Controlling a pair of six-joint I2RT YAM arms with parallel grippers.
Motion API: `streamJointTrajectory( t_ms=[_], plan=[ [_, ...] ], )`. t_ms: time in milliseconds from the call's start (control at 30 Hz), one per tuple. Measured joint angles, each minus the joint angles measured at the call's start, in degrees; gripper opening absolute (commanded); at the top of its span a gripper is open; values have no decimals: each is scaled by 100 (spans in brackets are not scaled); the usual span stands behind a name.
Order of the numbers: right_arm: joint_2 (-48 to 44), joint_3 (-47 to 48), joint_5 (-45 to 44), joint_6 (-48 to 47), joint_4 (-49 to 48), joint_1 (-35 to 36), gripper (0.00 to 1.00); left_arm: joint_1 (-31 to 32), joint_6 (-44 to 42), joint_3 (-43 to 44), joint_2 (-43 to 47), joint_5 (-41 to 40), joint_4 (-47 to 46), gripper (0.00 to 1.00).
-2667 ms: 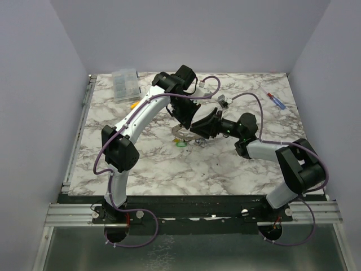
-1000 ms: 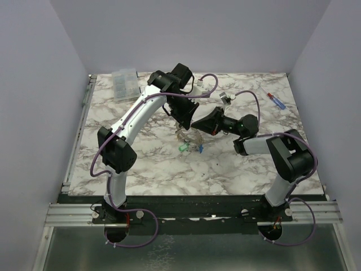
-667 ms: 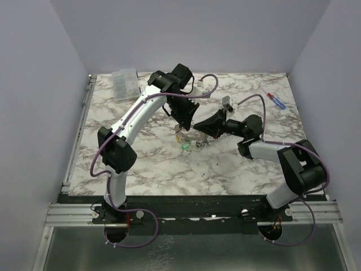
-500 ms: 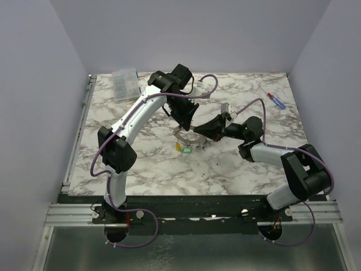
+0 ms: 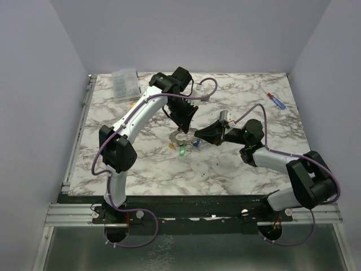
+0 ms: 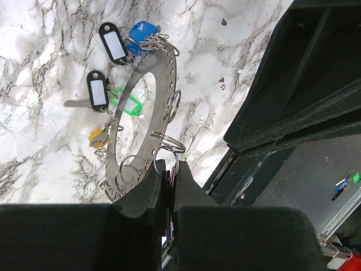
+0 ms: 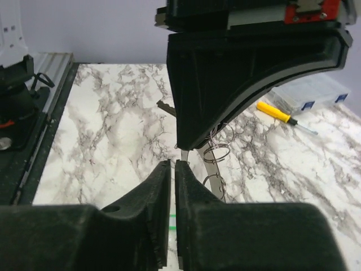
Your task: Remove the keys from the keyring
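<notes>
The keyring (image 5: pixel 179 137), a flat grey metal ring with holes and small split rings, hangs tilted low over the marble table. My left gripper (image 5: pixel 183 125) is shut on its upper edge, as the left wrist view (image 6: pixel 167 169) shows. The keys hang from the keyring (image 6: pixel 169 73): two with black tags (image 6: pixel 113 43), a blue one (image 6: pixel 142 29), a green one (image 6: pixel 130 107) and a yellow one (image 6: pixel 98 137). My right gripper (image 5: pixel 197 133) is just right of the ring. Its jaws (image 7: pixel 172 167) stand closed with nothing between them, next to the ring's edge (image 7: pixel 211 172).
A red-and-blue screwdriver (image 5: pixel 274 100) lies at the far right. A yellow-handled screwdriver (image 7: pixel 275 113) and a clear parts box (image 5: pixel 124 83) are at the far left. The left gripper's black body (image 7: pixel 242 73) hangs right in front of the right wrist camera.
The left gripper has kept the ring at about the same height, and the keys still hang from it. The right arm has stayed at about the same height and turned its gripper.
</notes>
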State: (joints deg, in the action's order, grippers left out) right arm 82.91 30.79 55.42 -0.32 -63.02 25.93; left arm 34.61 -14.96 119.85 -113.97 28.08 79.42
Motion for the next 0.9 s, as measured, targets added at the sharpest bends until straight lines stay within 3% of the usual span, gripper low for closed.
streamJointTrajectory(
  t_ms=[100, 333, 633, 900],
  plan=[
    [-107, 146, -179, 396, 382, 0, 22, 2, -13, 0, -2, 0, 0, 0],
    [208, 820, -249, 1864, 960, 0, 44, 26, -35, 0, -2, 2, 0, 0],
    [686, 828, -238, 3987, 496, -48, 43, 39, -46, 2, -2, 4, 2, 0],
    [1200, 826, -236, 5147, -306, -85, 43, 61, -48, 0, -2, 2, 4, 0]
  ],
)
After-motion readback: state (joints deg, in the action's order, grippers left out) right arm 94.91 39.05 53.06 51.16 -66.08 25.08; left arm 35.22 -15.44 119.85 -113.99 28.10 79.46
